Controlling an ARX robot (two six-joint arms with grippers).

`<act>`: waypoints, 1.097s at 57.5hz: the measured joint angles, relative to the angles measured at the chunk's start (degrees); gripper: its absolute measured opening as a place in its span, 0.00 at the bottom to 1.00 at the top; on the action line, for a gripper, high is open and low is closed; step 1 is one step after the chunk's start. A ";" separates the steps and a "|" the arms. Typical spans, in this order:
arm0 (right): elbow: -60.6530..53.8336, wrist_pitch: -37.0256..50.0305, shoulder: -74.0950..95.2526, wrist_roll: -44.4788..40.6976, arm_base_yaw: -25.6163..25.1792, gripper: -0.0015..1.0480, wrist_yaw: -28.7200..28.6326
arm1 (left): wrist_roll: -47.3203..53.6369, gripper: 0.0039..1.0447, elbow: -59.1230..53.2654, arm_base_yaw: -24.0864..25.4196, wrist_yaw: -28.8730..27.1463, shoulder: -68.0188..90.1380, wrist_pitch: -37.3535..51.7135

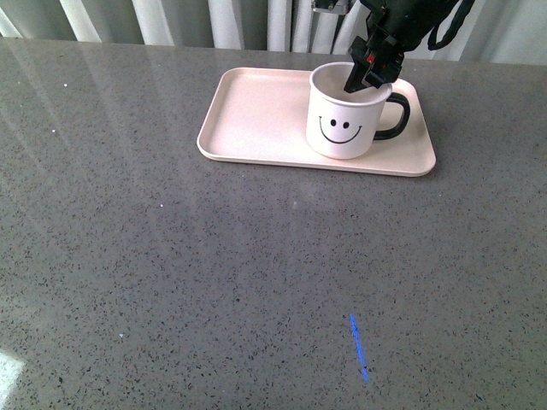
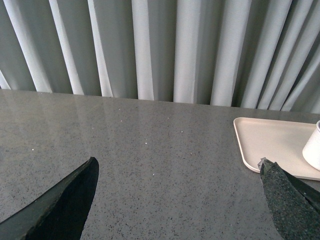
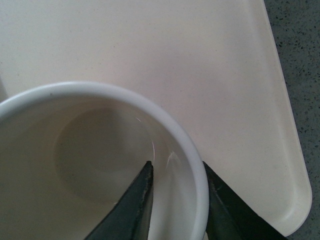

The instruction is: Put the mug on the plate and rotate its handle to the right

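The cream-white mug (image 1: 344, 115) with a black smiley face stands upright on the right part of the pale pink plate (image 1: 256, 111). Its black handle (image 1: 395, 115) points to the right. My right gripper (image 1: 369, 75) comes down from above and is shut on the mug's far rim, one finger inside and one outside. In the right wrist view the rim (image 3: 192, 155) sits pinched between the two dark fingers (image 3: 135, 205), with the plate (image 3: 215, 75) beneath. My left gripper (image 2: 177, 172) hangs open over bare table, left of the plate (image 2: 265, 145); a sliver of mug (image 2: 314, 150) shows.
The grey speckled table (image 1: 171, 282) stretches in front of and left of the plate. A short blue mark (image 1: 358, 346) lies near the front edge. Pleated curtains (image 2: 165, 50) hang behind the table's far edge.
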 joint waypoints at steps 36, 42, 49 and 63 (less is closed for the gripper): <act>0.72 2.27 -2.99 -0.70 0.61 0.91 0.31 | 0.00 0.91 0.00 0.00 0.00 0.00 0.00; -1.51 3.91 -6.05 -0.92 0.61 0.91 0.50 | -0.02 0.91 0.00 0.00 0.00 0.00 0.00; -4.98 6.25 -9.90 -1.90 0.63 0.91 1.60 | -0.02 0.91 0.00 0.00 0.00 0.00 0.00; -11.78 14.99 -14.99 2.56 0.61 0.91 -3.15 | 0.00 0.91 0.00 0.00 0.00 0.00 0.00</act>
